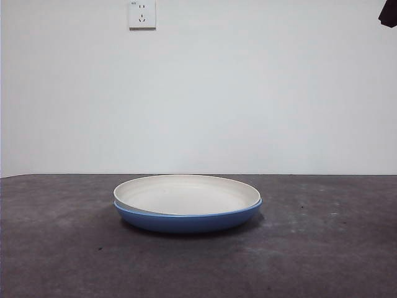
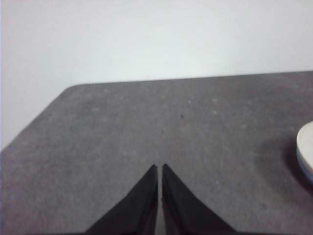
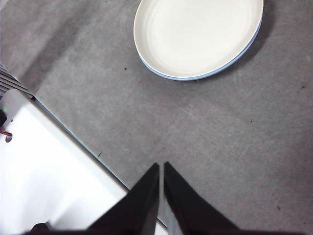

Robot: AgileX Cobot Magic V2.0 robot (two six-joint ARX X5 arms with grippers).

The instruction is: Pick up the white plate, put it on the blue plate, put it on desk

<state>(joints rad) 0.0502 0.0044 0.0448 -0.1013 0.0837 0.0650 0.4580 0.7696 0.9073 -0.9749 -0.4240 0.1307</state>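
The white plate (image 1: pixel 186 194) rests nested inside the blue plate (image 1: pixel 186 221) in the middle of the desk (image 1: pixel 56 248). From the right wrist the white plate (image 3: pixel 195 34) fills the blue plate (image 3: pixel 171 76), of which only a thin rim shows. My right gripper (image 3: pixel 161 166) hovers high above the desk, well away from the plates, jaws shut and holding nothing. A black tip (image 1: pixel 389 13) of an arm shows at the top right corner. My left gripper (image 2: pixel 159 168) is shut and holds nothing, low over the desk, with the white plate's (image 2: pixel 305 147) edge off to one side.
A white wall with a socket (image 1: pixel 142 13) stands behind the desk. The desk's edge and a white surface (image 3: pixel 44 181) beyond it show in the right wrist view. The desk's rounded corner (image 2: pixel 73 89) shows in the left wrist view.
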